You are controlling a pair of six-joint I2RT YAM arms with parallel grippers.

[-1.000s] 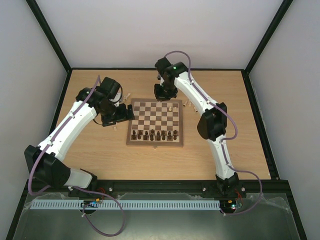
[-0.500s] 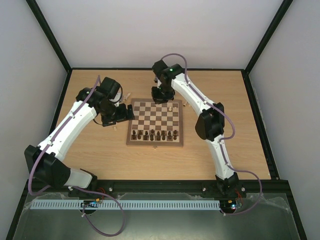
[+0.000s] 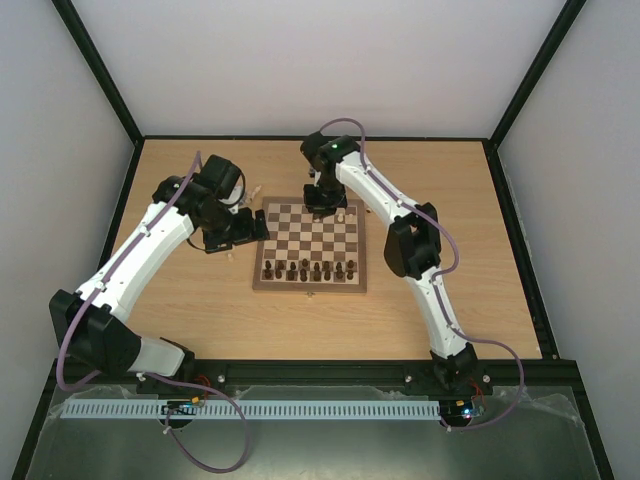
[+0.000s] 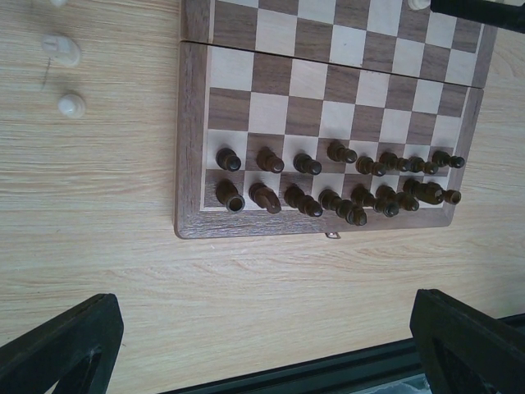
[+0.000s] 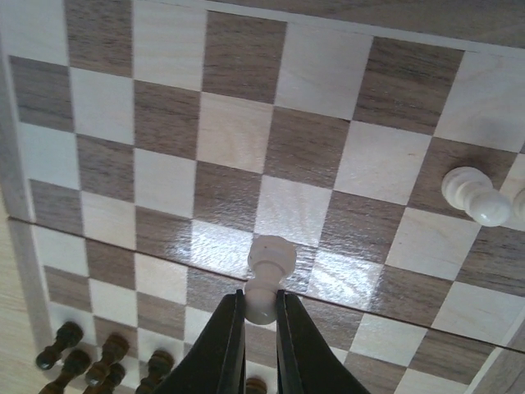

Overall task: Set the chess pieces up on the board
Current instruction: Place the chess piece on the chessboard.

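From above, the board (image 3: 308,240) lies mid-tabletop (image 3: 480,250). The dark pieces (image 3: 305,269) stand in two rows along its 6 o'clock edge. The left hand (image 3: 250,227) hangs at the board's 9 o'clock side. The right hand (image 3: 325,203) is over its 12 o'clock edge.

In the left wrist view, the left hand's fingers sit at the 7 and 5 o'clock corners, spread wide with nothing between them. The dark rows line the board's edge nearest the camera. Three loose pale pieces (image 4: 66,53) rest on bare wood at 10 o'clock, off the board.

In the right wrist view, the right hand is pinched tight on a pale piece (image 5: 267,275) above the squares. Another pale chessman (image 5: 474,197) is on the board at 3 o'clock.
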